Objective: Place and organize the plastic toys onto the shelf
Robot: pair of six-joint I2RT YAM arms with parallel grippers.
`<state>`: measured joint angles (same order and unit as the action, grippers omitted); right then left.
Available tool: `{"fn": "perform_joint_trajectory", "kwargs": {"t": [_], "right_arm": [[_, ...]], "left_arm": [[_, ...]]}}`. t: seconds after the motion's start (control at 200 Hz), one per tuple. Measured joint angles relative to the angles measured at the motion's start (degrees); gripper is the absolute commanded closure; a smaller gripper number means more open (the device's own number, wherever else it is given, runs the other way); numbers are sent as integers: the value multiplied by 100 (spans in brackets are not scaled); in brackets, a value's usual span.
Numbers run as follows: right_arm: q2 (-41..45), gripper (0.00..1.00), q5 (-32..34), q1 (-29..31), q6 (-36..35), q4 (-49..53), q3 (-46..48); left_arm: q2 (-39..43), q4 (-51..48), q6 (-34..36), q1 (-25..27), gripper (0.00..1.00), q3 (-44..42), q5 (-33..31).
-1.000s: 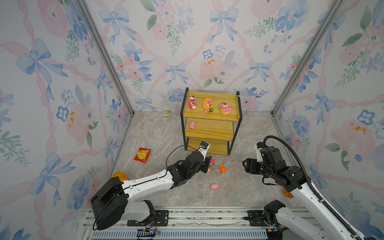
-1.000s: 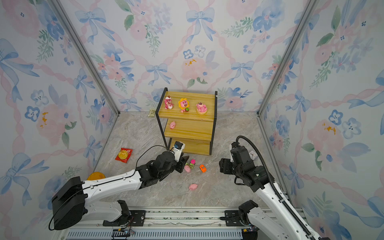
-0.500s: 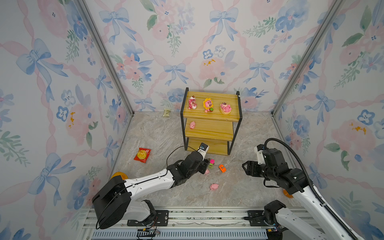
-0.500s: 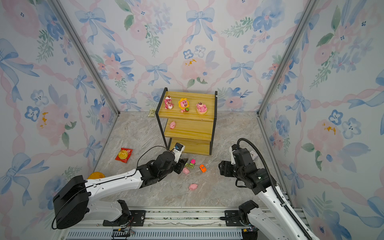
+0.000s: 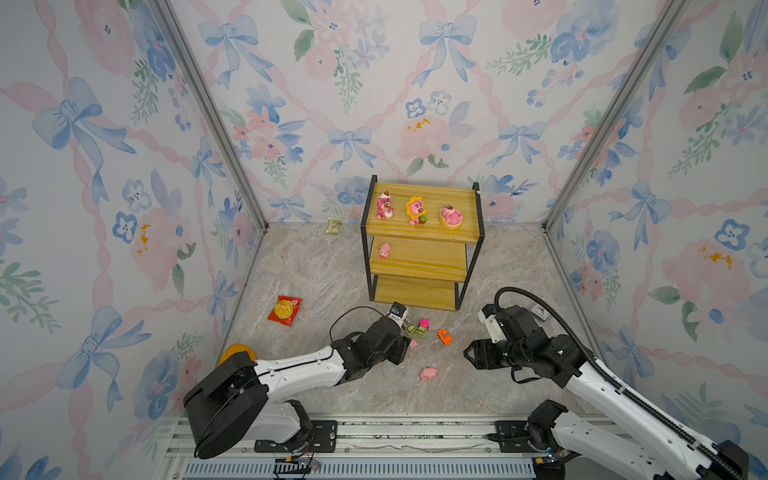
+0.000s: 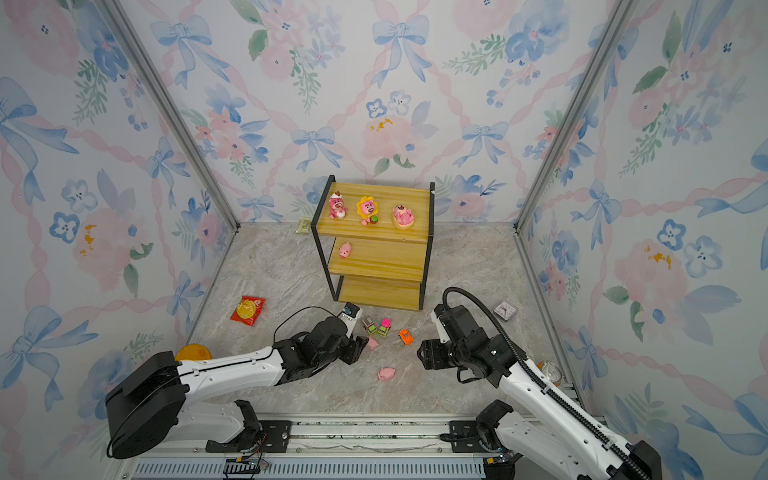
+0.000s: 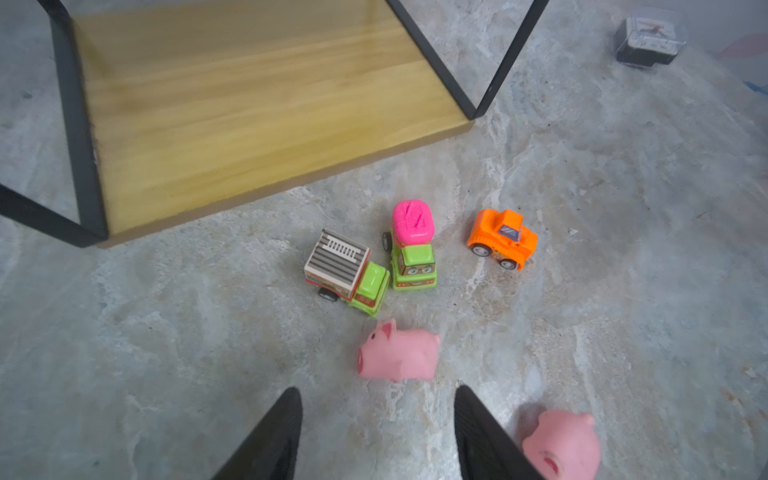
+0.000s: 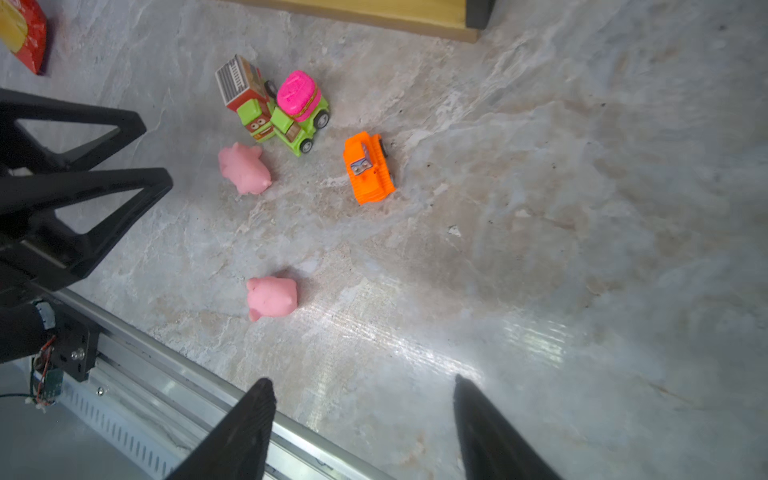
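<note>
While the left gripper [image 7: 377, 390] and right gripper [image 8: 361, 380] are spread apart, a pink pig [image 7: 399, 353] is seen just ahead of the left, with a grey-roofed truck [image 7: 347, 270] and pink-topped truck [image 7: 413, 249] close beyond.

Shelf [image 5: 428, 259] top: three bears [image 5: 415, 210] in row.
Shelf middle: pig [image 5: 384, 250], left end.
Floor [image 5: 324, 266] before shelf: truck [image 7: 347, 272] touching mixer [image 7: 413, 245]; dozer [image 7: 503, 239] right, apart.
Nearer: second pig [image 7: 399, 355] just before truck; third pig [image 5: 428, 373] nearest.
Packet [image 5: 284, 309]: left of shelf.

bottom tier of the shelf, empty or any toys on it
Empty as far as shown: the bottom board is bare wood in the left wrist view.
</note>
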<state>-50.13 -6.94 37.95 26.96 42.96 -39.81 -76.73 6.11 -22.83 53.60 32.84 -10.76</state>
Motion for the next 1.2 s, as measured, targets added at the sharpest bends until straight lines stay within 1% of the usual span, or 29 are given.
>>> {"fn": "perform_joint_trajectory", "kwargs": {"t": [0.1, 0.2, 0.315, 0.62, 0.89, 1.085, 1.2], "right_arm": [[-210, 29, 26, 341, 2, -149, 0], [-455, 29, 105, 498, 2, -229, 0], [-634, 29, 162, 529, 2, -291, 0], [-754, 29, 310, 529, -2, -319, -2], [-955, 29, 317, 529, -4, -343, -35], [-979, 29, 332, 529, -20, -361, -68], [-979, 29, 332, 529, -24, -365, -68]], "left_arm": [[-321, 24, -44, 0, 40, 15, 120], [-514, 151, -94, -13, 39, 17, 188], [-643, 291, -175, -116, 39, 20, 232], [-846, 474, -256, -304, 38, 101, 391], [-1139, 509, -256, -308, 38, 249, 599], [-1152, 533, -323, -308, 38, 243, 638], [-1067, 603, -411, -306, 39, 85, 640]]}}
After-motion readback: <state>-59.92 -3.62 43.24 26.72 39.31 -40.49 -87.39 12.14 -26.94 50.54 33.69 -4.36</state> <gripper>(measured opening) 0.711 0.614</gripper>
